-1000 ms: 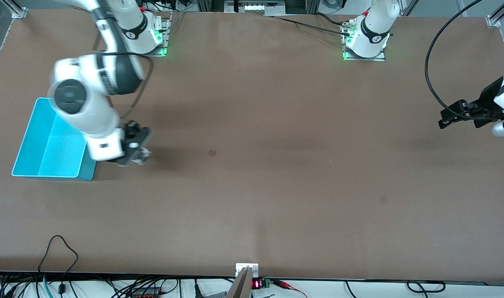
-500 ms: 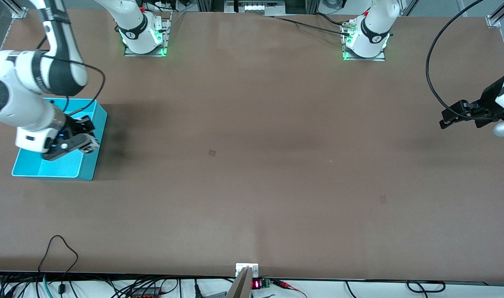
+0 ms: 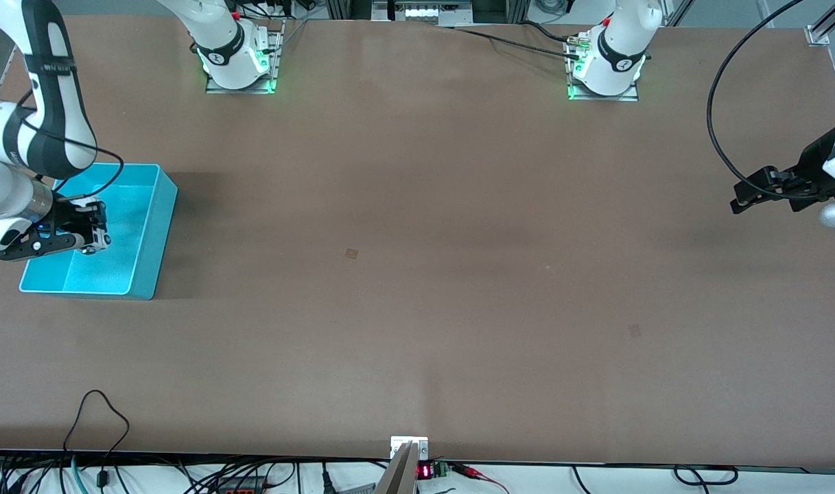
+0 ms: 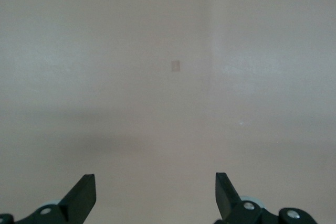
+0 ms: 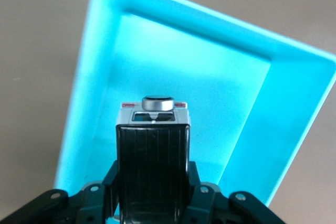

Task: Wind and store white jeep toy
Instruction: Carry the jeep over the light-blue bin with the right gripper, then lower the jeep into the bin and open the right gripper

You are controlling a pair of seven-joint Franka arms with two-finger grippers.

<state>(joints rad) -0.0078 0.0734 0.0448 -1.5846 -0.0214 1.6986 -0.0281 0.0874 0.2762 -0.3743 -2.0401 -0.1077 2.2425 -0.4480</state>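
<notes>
My right gripper (image 3: 91,237) is shut on the white jeep toy (image 5: 152,150) and holds it over the open turquoise bin (image 3: 149,226). In the right wrist view the jeep's black roof panel and spare wheel show between the fingers, with the bin's floor (image 5: 210,108) below. In the front view the toy (image 3: 100,238) is only a small white bit at the fingertips. My left gripper (image 3: 738,200) is open and empty, and waits in the air at the left arm's end of the table; its fingers (image 4: 84,195) show over bare table.
The bin stands at the right arm's end of the table. A black cable (image 3: 722,123) loops to the left arm. The brown tabletop (image 3: 417,274) bears only small marks. Cables lie along the edge nearest the camera.
My right arm has swung with the toy from beside the bin, across its rim, to over the bin's inside. The left arm has not moved.
</notes>
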